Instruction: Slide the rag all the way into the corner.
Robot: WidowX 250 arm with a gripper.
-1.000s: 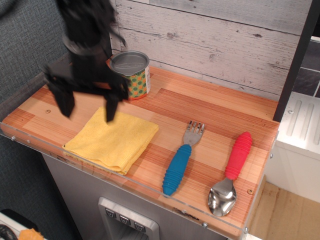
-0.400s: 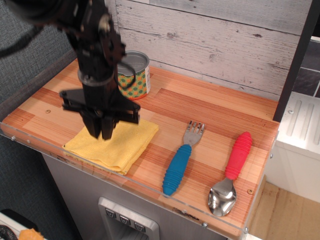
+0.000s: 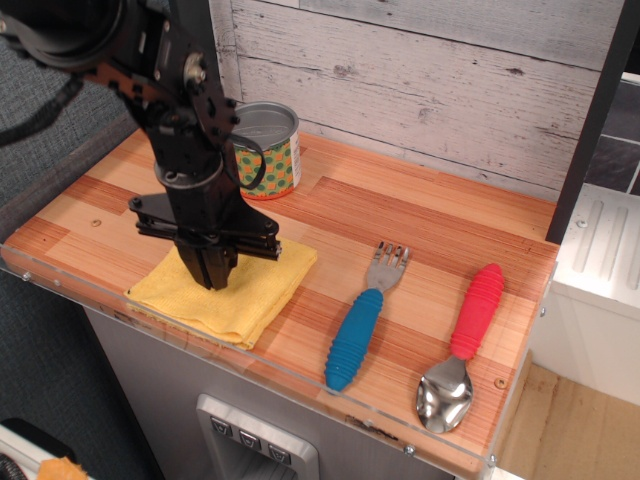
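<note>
The yellow folded rag [image 3: 250,295] lies flat on the striped wood tabletop near the front left, by the clear acrylic rim. My black gripper [image 3: 213,280] points straight down with its fingers together and the tips on the middle of the rag. The corner [image 3: 22,243], where the acrylic rim meets the dark grey textured wall, is to the left of the rag, with a strip of bare wood between them.
A patterned tin can [image 3: 266,150] stands just behind the gripper by the whitewashed plank wall. A blue-handled fork [image 3: 360,330] and a red-handled spoon [image 3: 465,335] lie to the right. The acrylic rim [image 3: 300,375] runs along the front edge.
The gripper went from open and raised above the rag to closed, and it came down onto the middle of the rag. The rag has not visibly shifted.
</note>
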